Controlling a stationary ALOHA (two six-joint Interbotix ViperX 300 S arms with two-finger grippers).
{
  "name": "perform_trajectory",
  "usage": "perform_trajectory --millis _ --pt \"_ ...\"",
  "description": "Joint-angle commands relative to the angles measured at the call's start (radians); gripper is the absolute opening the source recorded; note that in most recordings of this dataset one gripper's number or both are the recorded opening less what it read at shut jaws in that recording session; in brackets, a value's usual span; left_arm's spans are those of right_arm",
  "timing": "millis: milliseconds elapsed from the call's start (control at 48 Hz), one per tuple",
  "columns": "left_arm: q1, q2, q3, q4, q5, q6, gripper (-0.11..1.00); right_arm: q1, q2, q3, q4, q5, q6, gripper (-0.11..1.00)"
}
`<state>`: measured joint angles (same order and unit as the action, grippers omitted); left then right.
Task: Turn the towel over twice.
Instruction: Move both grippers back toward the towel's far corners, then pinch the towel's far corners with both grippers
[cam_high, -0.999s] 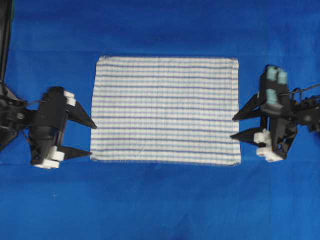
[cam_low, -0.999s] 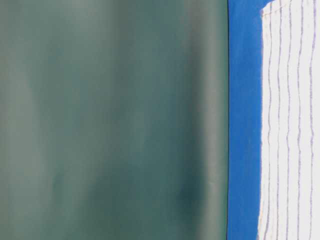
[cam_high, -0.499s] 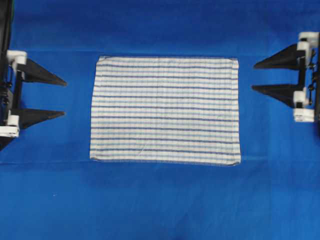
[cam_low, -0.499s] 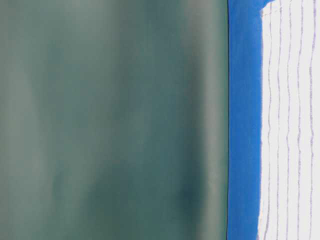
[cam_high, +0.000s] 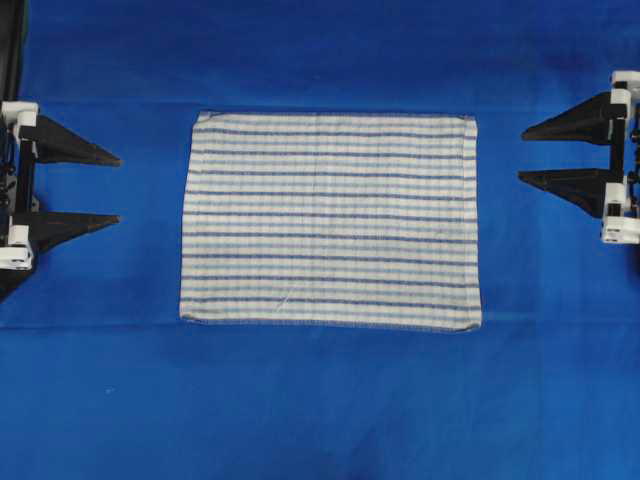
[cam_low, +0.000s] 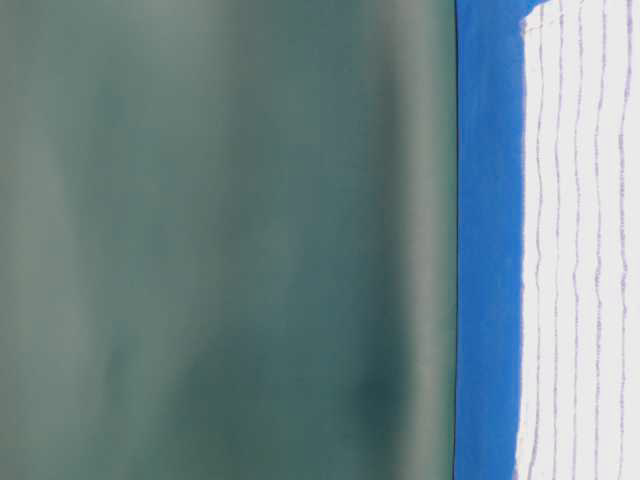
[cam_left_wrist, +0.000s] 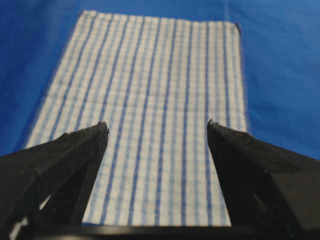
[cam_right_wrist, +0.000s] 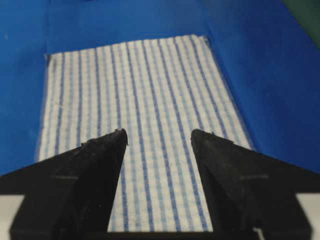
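1. From overhead we see the towel (cam_high: 330, 220) lying flat and fully spread in the middle of the desk (cam_high: 320, 410), which is covered in plain blue cloth. Its stripes run across the view, and all four hemmed edges look straight.
2. Our left hand (cam_high: 112, 190) sits at the left edge of the overhead view, well apart from the towel's left side. Its two black fingers (cam_high: 70, 148) point toward the towel and stand spread wide, with nothing between them.
3. Our right hand (cam_high: 522, 155) sits at the right edge of the overhead view, likewise well apart from the towel's right side. Its fingers (cam_high: 565, 122) also point inward and are spread, gripping nothing.
4. In the left wrist view we look between the spread tips of the left hand (cam_left_wrist: 157, 129) along the towel (cam_left_wrist: 160, 100), which stretches away flat, the blue desk (cam_left_wrist: 285, 75) showing on both sides of it.
5. In the right wrist view the right hand (cam_right_wrist: 159, 134) frames the towel (cam_right_wrist: 140, 100) the same way, fingers apart and clear of the cloth.
6. In the table-level view we make out one side of the towel (cam_low: 580, 250) lying flat on the blue desk (cam_low: 488, 250), before a blurred dark green backdrop (cam_low: 220, 240).
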<state>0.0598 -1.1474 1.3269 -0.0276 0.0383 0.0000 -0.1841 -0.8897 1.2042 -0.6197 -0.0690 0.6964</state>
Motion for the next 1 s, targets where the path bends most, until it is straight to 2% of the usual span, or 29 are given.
perform_trajectory --millis 0,146,291,541,832,978 --pt "0.018 0.015 -0.015 0.000 -0.038 -0.002 0.76 -0.008 0.012 -0.029 0.023 0.000 0.002 0.62" --pt "0.083 0.067 -0.023 0.000 -0.092 0.000 0.76 -0.046 0.064 -0.058 0.048 0.049 0.002 0.62" --pt "0.175 0.184 -0.038 0.000 -0.117 0.000 0.76 -0.106 0.156 -0.089 0.058 0.078 0.002 0.62" --pt "0.239 0.403 -0.055 0.002 -0.247 0.017 0.76 -0.218 0.353 -0.144 0.067 0.101 0.003 0.61" --pt "0.328 0.673 -0.123 0.002 -0.370 0.029 0.76 -0.272 0.551 -0.235 0.063 0.249 0.002 0.61" --pt "0.367 0.828 -0.156 0.000 -0.426 0.048 0.76 -0.273 0.626 -0.253 0.061 0.249 0.002 0.61"
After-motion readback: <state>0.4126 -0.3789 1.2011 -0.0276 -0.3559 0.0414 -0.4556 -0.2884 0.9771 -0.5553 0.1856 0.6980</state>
